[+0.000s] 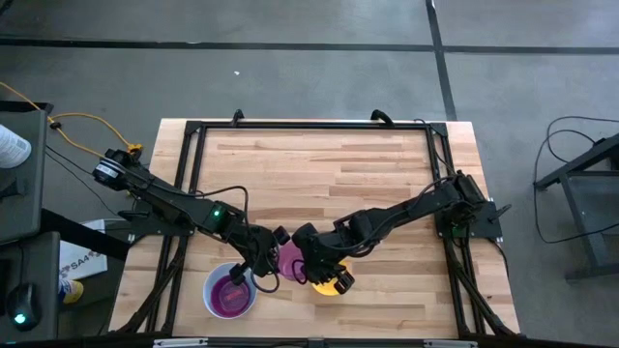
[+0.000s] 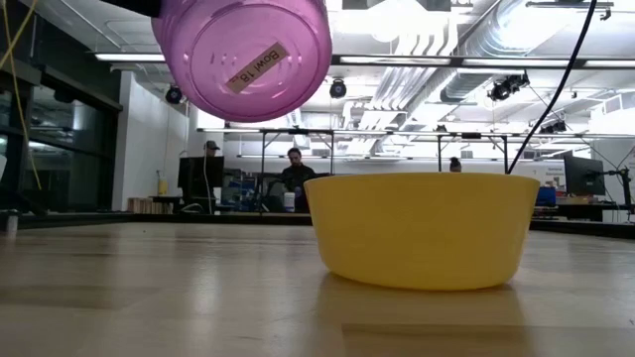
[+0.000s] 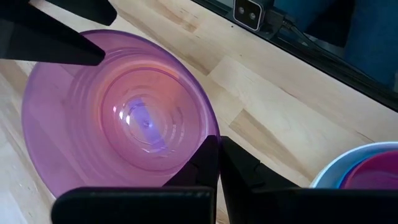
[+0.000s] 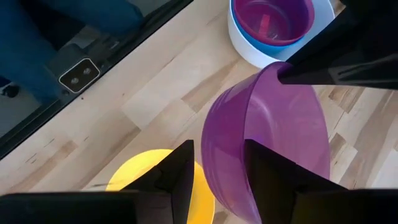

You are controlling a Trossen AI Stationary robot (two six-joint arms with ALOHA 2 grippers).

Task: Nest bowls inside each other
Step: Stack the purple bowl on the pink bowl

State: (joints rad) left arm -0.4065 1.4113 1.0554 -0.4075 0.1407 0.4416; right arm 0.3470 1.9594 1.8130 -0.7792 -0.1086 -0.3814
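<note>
Yellow, round and plastic, the small bowl (image 2: 421, 229) nearest the low camera sits upright on the pale wooden table (image 1: 319, 164), close to its near edge and right of centre. Above it and to its left hangs a translucent purple-magenta plastic bowl (image 2: 244, 58), lifted clear of the wood and tilted so its labelled underside faces the low camera.

Both arms meet at that bowl. From the left, the left gripper (image 3: 217, 163) has its two dark fingers pinched together on the bowl's rim, holding it. From the right, the right gripper (image 4: 216, 163) stands with fingers fairly wide, straddling the opposite edge of the same bowl, one finger inside the wall and one outside; whether they actually press on the plastic is hard to judge.

Left of the held bowl, near the table's near edge, a large white round plastic bowl (image 1: 210, 294) rests with a blue bowl (image 4: 249, 36) nested inside it and a darker purple bowl (image 4: 272, 17) inside that.

Far behind the table, people (image 2: 293, 171) show in the room.
</note>
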